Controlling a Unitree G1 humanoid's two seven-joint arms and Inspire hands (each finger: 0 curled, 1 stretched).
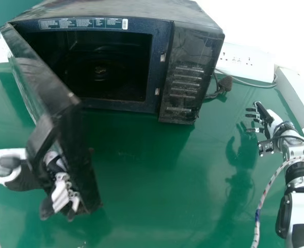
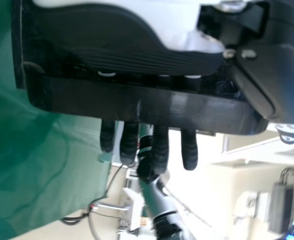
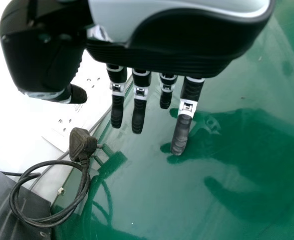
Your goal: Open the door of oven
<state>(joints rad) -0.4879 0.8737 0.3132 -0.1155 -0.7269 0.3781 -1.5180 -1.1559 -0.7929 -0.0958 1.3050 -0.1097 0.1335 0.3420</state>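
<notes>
The oven (image 1: 193, 62) stands with its door (image 1: 53, 98) wide open; the left hand (image 1: 22, 178) has straight fingers behind the handle (image 2: 137, 102), seemingly to draw it outward. Right of the oven, the right hand (image 1: 271, 124) hangs open over the tabletop (image 1: 141, 155), likely for clearance.

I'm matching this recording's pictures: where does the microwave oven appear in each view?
Head view: the microwave oven fills the upper left to centre, its open door reaching toward the lower left.
Left wrist view: a dark bar of that door crosses in front of the left robot hand.
Right wrist view: apparently its dark corner, beside the coiled cord.
Shared landmark: the green tabletop.
</notes>
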